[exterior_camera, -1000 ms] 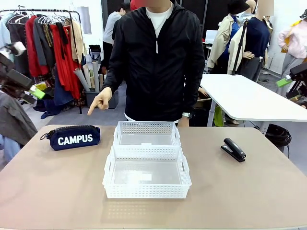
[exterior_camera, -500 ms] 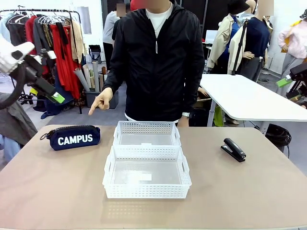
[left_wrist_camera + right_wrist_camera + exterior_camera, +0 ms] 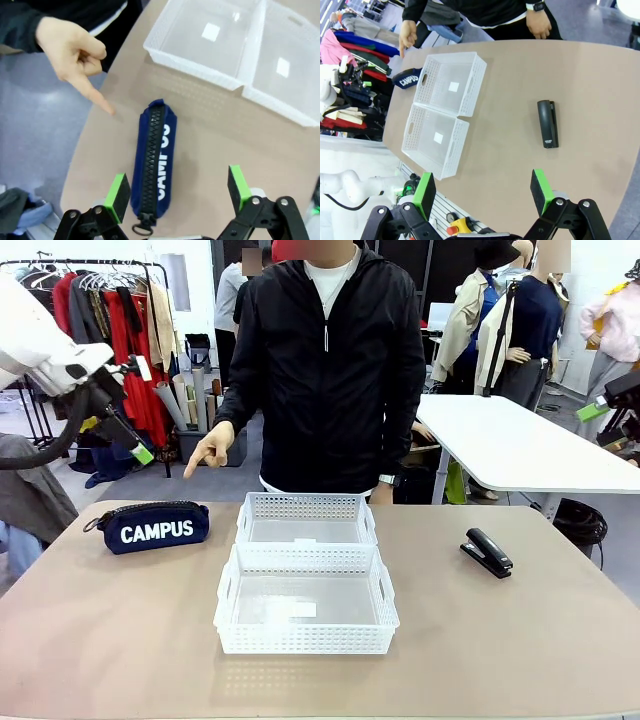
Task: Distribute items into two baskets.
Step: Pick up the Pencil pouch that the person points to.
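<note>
Because the navy pouch (image 3: 152, 160) is soft cloth with a zip (image 3: 151, 150) along its top, it should be light and yielding, and likely to sag if pinched at one end. I judge the best hold to be across its narrow middle, straddling the zip. The black stapler (image 3: 547, 123) looks small, stiff and dense with a smooth shell that may slip, so it is best taken across its flat sides near the middle.

The left fingers (image 3: 118, 196) stand fully apart and hold nothing, poised above the pouch. It lies on the surface (image 3: 120, 640) at nine o'clock from the far basket (image 3: 305, 502). The stapler lies at three o'clock from the two baskets (image 3: 300, 558), well apart. The right fingers (image 3: 540, 190) are likewise spread wide and empty, held high off the surface.

The left wrist view gives the zip, its pull ring (image 3: 141, 230) and a person's hand (image 3: 75, 42) pointing down at eleven o'clock from the pouch. The front view gives instead the "CAMPUS" side. The right wrist view lays out stapler, baskets and pouch together from above.
</note>
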`<action>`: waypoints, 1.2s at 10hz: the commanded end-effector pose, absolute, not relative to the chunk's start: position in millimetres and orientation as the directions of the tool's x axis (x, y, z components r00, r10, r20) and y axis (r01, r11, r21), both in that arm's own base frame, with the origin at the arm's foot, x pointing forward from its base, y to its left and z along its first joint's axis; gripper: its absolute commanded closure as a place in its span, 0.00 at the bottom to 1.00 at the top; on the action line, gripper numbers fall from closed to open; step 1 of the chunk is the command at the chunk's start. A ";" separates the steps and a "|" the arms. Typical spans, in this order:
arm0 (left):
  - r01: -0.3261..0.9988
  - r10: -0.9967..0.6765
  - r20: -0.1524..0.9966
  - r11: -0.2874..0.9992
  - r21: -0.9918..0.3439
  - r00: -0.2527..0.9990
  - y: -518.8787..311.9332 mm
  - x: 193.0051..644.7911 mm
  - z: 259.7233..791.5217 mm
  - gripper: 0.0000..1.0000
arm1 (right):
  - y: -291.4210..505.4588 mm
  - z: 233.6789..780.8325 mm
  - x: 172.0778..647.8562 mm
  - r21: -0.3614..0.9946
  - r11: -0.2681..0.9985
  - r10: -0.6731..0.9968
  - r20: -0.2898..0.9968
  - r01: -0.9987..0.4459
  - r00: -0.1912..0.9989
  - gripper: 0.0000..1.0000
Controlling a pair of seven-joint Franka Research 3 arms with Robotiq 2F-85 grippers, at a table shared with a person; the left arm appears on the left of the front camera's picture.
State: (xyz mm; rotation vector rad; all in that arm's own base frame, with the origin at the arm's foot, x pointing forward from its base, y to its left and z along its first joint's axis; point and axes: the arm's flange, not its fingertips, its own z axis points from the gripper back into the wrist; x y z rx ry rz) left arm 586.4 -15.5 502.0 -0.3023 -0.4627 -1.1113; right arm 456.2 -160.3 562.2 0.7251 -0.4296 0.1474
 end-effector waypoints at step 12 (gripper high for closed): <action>0.996 -0.998 0.057 0.023 0.087 0.018 -38.3 616.1 441.2 0.00 | -159.6 563.9 457.1 0.604 0.747 -0.020 0.439 -0.279 0.898 0.00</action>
